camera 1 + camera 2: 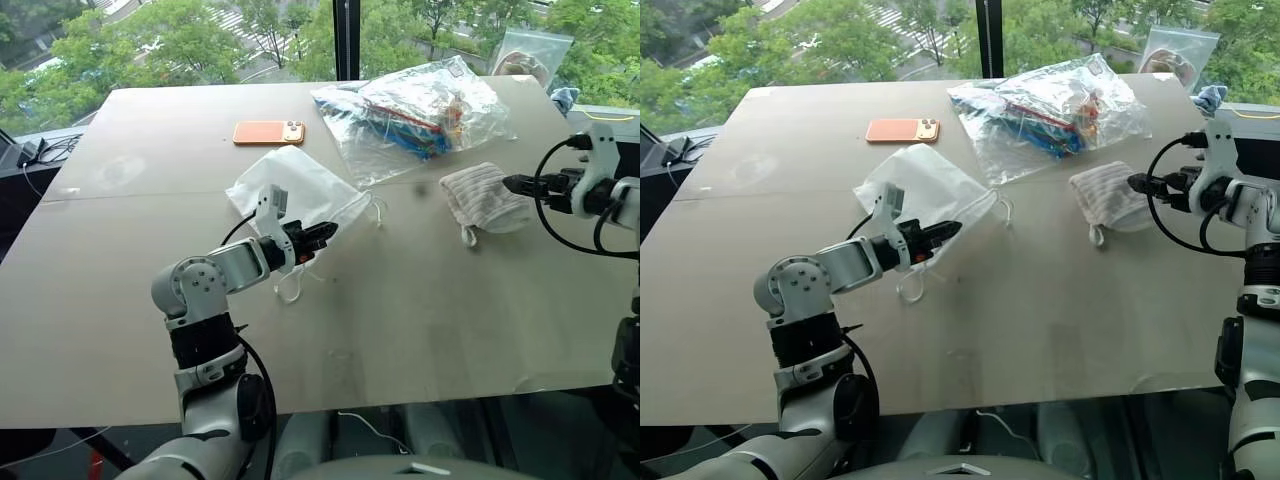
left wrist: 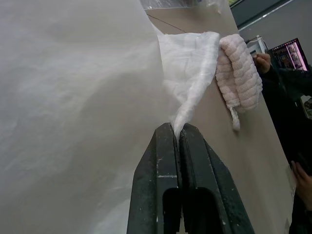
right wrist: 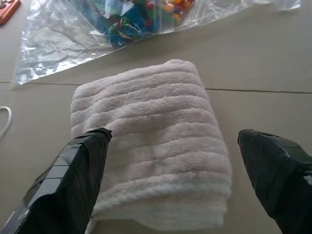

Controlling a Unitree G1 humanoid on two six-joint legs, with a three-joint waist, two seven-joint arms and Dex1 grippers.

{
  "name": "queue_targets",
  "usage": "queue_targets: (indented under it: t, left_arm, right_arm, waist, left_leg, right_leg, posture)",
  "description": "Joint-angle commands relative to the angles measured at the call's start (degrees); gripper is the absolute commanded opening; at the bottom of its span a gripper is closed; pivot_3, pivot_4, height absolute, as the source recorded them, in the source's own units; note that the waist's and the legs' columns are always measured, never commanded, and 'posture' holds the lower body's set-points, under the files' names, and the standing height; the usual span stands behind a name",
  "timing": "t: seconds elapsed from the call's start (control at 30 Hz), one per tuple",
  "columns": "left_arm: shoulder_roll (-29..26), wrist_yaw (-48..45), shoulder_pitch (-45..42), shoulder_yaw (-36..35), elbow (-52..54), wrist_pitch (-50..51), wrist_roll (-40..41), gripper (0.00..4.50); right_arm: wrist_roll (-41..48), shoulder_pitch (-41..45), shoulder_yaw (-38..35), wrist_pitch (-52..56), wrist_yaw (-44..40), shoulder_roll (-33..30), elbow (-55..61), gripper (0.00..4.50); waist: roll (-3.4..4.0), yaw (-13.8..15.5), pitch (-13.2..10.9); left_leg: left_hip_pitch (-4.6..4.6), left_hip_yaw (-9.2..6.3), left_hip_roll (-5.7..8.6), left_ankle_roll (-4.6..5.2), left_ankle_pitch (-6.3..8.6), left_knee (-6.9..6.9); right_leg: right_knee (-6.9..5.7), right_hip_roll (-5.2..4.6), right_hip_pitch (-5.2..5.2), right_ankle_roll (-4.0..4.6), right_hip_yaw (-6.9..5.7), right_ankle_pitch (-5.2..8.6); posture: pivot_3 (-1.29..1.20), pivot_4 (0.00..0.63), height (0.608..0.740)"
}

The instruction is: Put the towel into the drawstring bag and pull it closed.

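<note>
Table point(image 1: 420, 330): broad tan sheet surface. The near half is bare and gives plenty of room for moving. The far half carries everything else.

Clear plastic bag point(image 1: 415, 112) of colourful items: near the far edge, toward the right. It looks crinkly and light, so a careless sweep would probably drag it.

Drawstring bag point(image 1: 295, 185): around the table's middle, left of centre, with its cord end toward the near edge. The fabric is thin, limp and semi-translucent, so it should weigh almost nothing and will not hold its mouth open by itself. Best hold is the hem at the mouth. The left hand point(image 1: 322, 236) is already clenched on a fold of that cloth, black fingers point(image 2: 168, 161) pressed together with the fabric pinched between them. The loose cords point(image 1: 290, 285) trail on the table just nearer than that hand and could snag.

Towel point(image 1: 482, 197): folded, lying flat toward the right edge, well apart from the drawstring bag. It is soft ribbed terry, light and compressible, not slippery and not fragile. A pinch across the folded thickness should hold. Its short loop point(image 1: 468, 236) hangs toward the near edge.

Right hand point(image 3: 173, 168): released, jaws spread wide on either side of the towel, which lies between them. Nothing is gripped yet.

Orange phone point(image 1: 268, 132): beyond the drawstring bag, clear of the path between towel and bag.
</note>
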State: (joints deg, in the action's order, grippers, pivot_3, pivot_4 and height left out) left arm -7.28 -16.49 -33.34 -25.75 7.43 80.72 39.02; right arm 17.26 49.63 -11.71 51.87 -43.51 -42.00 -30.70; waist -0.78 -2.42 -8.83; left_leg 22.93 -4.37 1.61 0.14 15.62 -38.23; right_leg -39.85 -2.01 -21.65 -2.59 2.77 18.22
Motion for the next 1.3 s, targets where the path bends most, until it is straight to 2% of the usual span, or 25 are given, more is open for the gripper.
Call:
queue_targets:
  t: [0.03, 0.13, 0.2, 0.3, 0.57, 0.77, 0.8, 0.83, 0.93, 1.1, 1.17, 1.3]
  left_arm:
    - [-0.3, 1.4, 1.3, -1.8, 4.4, -0.6, 1.7, 0.03]
    - [0.1, 2.6, 2.3, -2.5, 5.6, -0.4, 2.3, 0.03]
    - [0.6, 3.3, 2.7, -2.7, 6.3, -0.1, 2.7, 0.03]
    - [0.6, 3.9, 3.3, -2.1, 7.2, 0.5, 3.5, 0.03]
    - [-0.7, 3.4, 2.5, 0.6, 6.3, -0.1, 4.1, 0.03]
    - [-0.6, 3.6, 2.7, 1.8, 6.1, -0.9, 4.1, 0.03]
    - [-0.7, 3.5, 2.9, 2.0, 6.2, -1.2, 4.1, 0.0]
    - [-0.7, 3.4, 3.0, 2.2, 6.2, -1.4, 4.1, 0.0]
    - [-0.8, 3.4, 3.0, 2.4, 6.3, -1.6, 4.1, 0.0]
    - [-1.4, 3.0, 2.4, 2.9, 5.7, -2.9, 3.9, 0.0]
    - [-1.4, 2.8, 1.9, 2.7, 5.0, -3.5, 4.3, 0.0]
    - [-0.9, 2.7, 0.4, 1.3, 3.3, -4.2, 5.8, 0.0]
  right_arm:
    - [-4.6, -1.9, 5.6, -9.0, 3.4, 1.9, 11.4, 4.5]
    - [-12.5, -8.9, 14.6, -11.3, 9.2, 3.6, 23.7, 4.5]
    - [-14.4, -12.3, 16.4, -8.8, 14.3, 7.5, 29.9, 4.5]
    - [-20.6, -14.9, 19.1, -7.3, 23.3, 12.1, 32.5, 4.5]
    - [-34.2, -12.4, 24.5, -11.9, 37.5, 14.2, 20.8, 4.5]
    - [-33.6, -12.4, 24.3, -11.5, 35.4, 16.9, 12.8, 4.5]
    - [-33.1, -12.6, 23.8, -11.7, 34.9, 17.0, 11.4, 3.99]
    - [-33.1, -12.6, 23.5, -12.1, 34.3, 16.8, 10.4, 3.76]
    - [-33.2, -11.9, 22.1, -14.9, 34.4, 15.2, 7.4, 2.49]
    - [-30.5, -11.3, 18.2, -19.7, 31.6, 11.3, 8.5, 0.13]
    - [-22.0, -11.6, 11.0, -17.0, 27.8, 13.2, 14.9, 0.06]
    - [2.3, -9.5, -8.0, 1.7, 21.6, 19.9, 33.8, 0.06]
  waist:
    - [0.0, 0.2, 0.0]
    - [-0.01, 0.2, 0.0]
    - [-0.02, 0.3, 0.0]
    - [0.0, 0.3, 0.0]
    - [0.01, 0.6, 0.0]
    - [-0.05, 0.1, 0.0]
    - [-0.12, 0.1, 0.1]
    - [-0.13, 0.1, 0.1]
    - [-0.2, 0.3, 0.2]
    - [-0.2, 1.6, 0.1]
    - [-0.2, 1.6, 0.1]
    - [-0.07, 0.7, 0.1]
  left_leg:
    - [0.06, -0.04, 0.0, 0.0, 0.0, -0.01]
    - [0.15, -0.16, -0.02, -0.01, 0.01, 0.0]
    - [0.19, -0.24, -0.02, -0.02, 0.0, -0.01]
    - [0.19, -0.21, -0.01, -0.03, 0.0, -0.05]
    - [0.13, -0.24, 0.07, -0.04, -0.01, -0.05]
    - [0.03, -0.19, 0.07, -0.04, -0.01, -0.04]
    - [-0.04, -0.18, 0.07, -0.04, -0.01, -0.04]
    - [-0.12, -0.19, 0.06, -0.04, -0.01, -0.05]
    - [-0.2, -0.23, 0.06, -0.04, -0.01, -0.1]
    - [-0.18, -0.29, 0.14, -0.03, -0.01, -0.18]
    - [-0.06, -0.32, 0.14, -0.03, -0.01, -0.16]
    - [0.07, -0.23, 0.02, -0.04, -0.01, -0.03]
  right_leg:
    - [0.03, -0.01, -0.03, 0.0, -0.05, 0.0]
    - [0.02, -0.05, -0.1, 0.0, -0.1, 0.0]
    - [0.03, -0.04, -0.1, 0.0, -0.12, 0.0]
    - [-0.01, -0.06, -0.13, 0.0, -0.12, 0.0]
    - [0.0, -0.08, -0.13, 0.0, -0.21, 0.0]
    - [0.01, -0.05, -0.04, 0.0, -0.16, 0.0]
    - [0.01, -0.05, 0.03, 0.0, -0.15, 0.0]
    - [0.01, -0.03, 0.12, -0.01, -0.16, 0.0]
    - [0.0, -0.03, 0.23, -0.01, -0.19, 0.0]
    - [0.02, -0.09, 0.27, -0.01, -0.25, -0.01]
    - [0.02, -0.09, 0.19, -0.01, -0.28, -0.01]
    - [0.01, 0.0, -0.02, -0.01, -0.17, -0.01]
  posture:
    - [0.0, 0.15, 0.74]
    - [0.0, 0.15, 0.74]
    - [0.0, 0.15, 0.74]
    - [0.0, 0.15, 0.74]
    - [0.0, 0.15, 0.74]
    - [0.0, 0.15, 0.74]
    - [0.0, 0.15, 0.74]
    - [0.0, 0.15, 0.74]
    - [0.0, 0.15, 0.74]
    - [0.0, 0.15, 0.74]
    - [0.0, 0.15, 0.74]
    - [0.0, 0.15, 0.74]
